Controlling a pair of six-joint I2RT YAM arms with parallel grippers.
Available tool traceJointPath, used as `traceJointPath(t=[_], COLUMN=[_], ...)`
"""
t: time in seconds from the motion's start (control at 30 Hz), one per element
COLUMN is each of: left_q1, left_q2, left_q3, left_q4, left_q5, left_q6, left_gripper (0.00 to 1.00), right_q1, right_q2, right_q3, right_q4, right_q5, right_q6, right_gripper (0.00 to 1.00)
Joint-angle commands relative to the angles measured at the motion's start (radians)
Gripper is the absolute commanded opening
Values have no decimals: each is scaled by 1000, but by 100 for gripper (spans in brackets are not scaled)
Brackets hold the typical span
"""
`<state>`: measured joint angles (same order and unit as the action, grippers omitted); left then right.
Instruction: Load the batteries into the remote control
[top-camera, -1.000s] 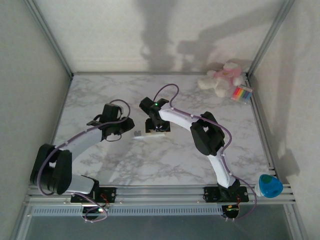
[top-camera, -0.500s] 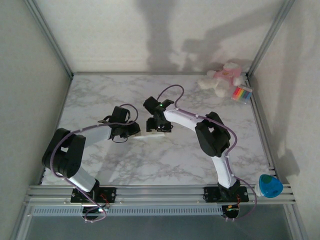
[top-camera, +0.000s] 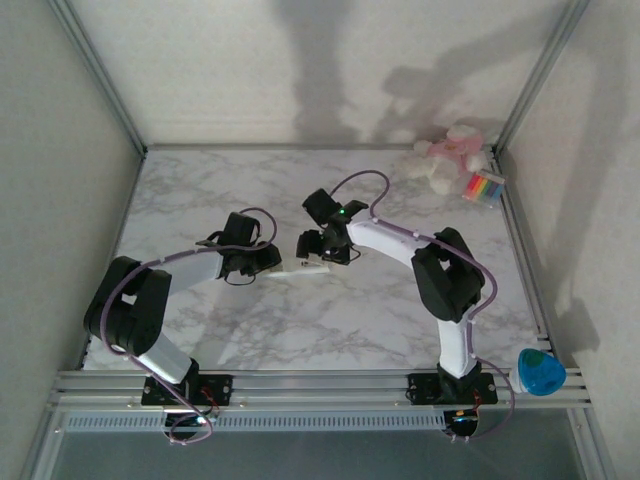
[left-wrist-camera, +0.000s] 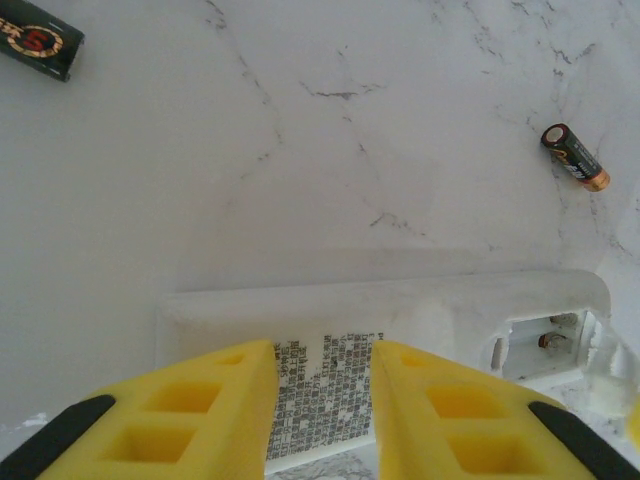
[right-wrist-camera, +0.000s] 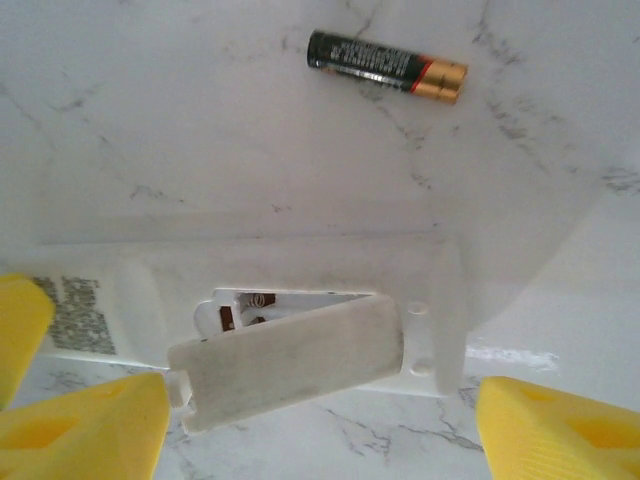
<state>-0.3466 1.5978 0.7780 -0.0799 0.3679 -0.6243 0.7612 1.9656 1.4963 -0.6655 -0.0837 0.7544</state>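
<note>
The white remote control (top-camera: 300, 268) lies face down at mid-table, its printed label (left-wrist-camera: 325, 385) up. My left gripper (left-wrist-camera: 322, 400) sits over the labelled end, its yellow fingers (left-wrist-camera: 215, 410) a narrow gap apart with nothing between them. At the other end is the battery compartment (left-wrist-camera: 545, 340). Its loose cover (right-wrist-camera: 285, 360) rests askew over it, between the wide-open fingers of my right gripper (right-wrist-camera: 320, 440). One of the batteries (right-wrist-camera: 385, 62) lies on the marble beyond the remote. The left wrist view shows two batteries, one (left-wrist-camera: 575, 157) at the right and one (left-wrist-camera: 40, 38) at the top left.
A plush toy (top-camera: 450, 155) and a striped colourful pack (top-camera: 485, 187) lie in the back right corner. A blue object (top-camera: 540, 372) sits by the front right rail. Enclosure walls close off the left, back and right.
My left arm lowered its gripper onto the remote's end, then held still. My right gripper shifted slightly right and opened wider.
</note>
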Motion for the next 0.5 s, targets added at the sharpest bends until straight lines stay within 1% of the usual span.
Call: traceJointPath(t=[0.0, 0.03, 0.23, 0.47], left_q1=[-11, -11, -10, -6], left_q2=[-5, -10, -37, -117], left_q3=[23, 26, 49, 61], left_q4=[-35, -40, -73, -132], left_q5=[-29, -30, -48, -85], left_q6=[13, 14, 24, 15], left_gripper=[32, 33, 34, 42], right_q1=[-7, -6, -6, -8], right_q2=[-23, -19, 6, 101], right_q3=[13, 24, 72, 206], right_q4=[2, -8, -46, -97], right_q5=[-28, -28, -20, -49], right_q6=[-7, -17, -80, -214], right_gripper=[86, 88, 90, 94])
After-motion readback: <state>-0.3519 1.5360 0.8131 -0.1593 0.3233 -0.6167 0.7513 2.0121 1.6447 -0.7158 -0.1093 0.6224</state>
